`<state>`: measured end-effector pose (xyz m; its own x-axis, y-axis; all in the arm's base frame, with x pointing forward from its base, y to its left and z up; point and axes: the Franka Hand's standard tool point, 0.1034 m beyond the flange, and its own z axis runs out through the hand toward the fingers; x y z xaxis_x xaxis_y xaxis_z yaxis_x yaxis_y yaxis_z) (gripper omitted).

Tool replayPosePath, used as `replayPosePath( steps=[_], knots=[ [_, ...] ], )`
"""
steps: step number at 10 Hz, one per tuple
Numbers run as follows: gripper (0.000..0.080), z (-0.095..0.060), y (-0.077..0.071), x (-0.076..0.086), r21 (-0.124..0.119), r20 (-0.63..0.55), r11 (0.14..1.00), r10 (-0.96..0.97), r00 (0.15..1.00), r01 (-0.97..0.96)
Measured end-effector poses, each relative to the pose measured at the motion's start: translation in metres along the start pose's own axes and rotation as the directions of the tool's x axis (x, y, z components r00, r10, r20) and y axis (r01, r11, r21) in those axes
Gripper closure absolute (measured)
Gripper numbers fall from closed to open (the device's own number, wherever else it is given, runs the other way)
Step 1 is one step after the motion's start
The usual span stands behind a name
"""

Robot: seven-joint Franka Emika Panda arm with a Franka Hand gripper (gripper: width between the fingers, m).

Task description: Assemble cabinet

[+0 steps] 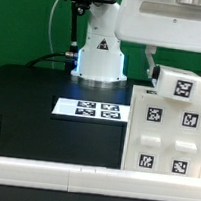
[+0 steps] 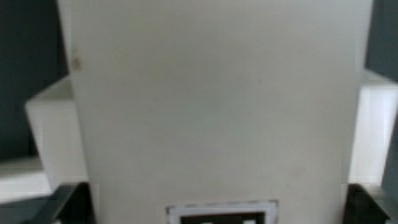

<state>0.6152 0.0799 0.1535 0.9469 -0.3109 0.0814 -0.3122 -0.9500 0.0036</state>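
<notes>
Clearly the cabinet (image 1: 168,136) stands at the exterior view's right, on the black table (image 1: 29,96) and close to the white rail (image 1: 51,172) at the near edge, with the marker board (image 1: 88,109) lying flat just beside it on the exterior view's left. Its front face shows 4 square tags, and 1 more tagged white block (image 1: 179,86) sits tilted on its top. The gripper (image 1: 177,68) hangs directly over this top part, and 2 dark fingers (image 1: 150,63) reach down on both sides of the tilted block; they grip it, and the wrist view is filled by a white face of the block (image 2: 214,110) and shows only dark corners of the fingers. I judge the piece to be hollow plastic, so light for its size and stiff, not fragile, but the smooth white faces look slippery and a tall box can tip easily if it is pushed high. A good hold would probably be across a narrow wall or across the top block, with the fingers on 2 flat parallel faces, not on an edge. Pushing low on the body seems safer than pushing near the top.
</notes>
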Motion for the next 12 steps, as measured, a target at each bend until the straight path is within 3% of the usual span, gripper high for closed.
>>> replayPosePath(
  steps=[5, 7, 9, 12],
  knots=[
    [0.0244, 0.0000, -0.0009, 0.0007, 0.001, 0.003, 0.949, 0.315, 0.949, -0.315],
    [0.0243, 0.0012, 0.0001, -0.0011, -0.003, 0.010, 0.762, 0.647, 0.762, -0.647],
    [0.0243, 0.0023, -0.0030, 0.0038, 0.042, 0.031, 0.510, 0.859, 0.511, -0.859],
    [0.0243, 0.0025, -0.0043, 0.0042, 0.042, 0.055, 0.352, 0.934, 0.354, -0.935]
  ],
)
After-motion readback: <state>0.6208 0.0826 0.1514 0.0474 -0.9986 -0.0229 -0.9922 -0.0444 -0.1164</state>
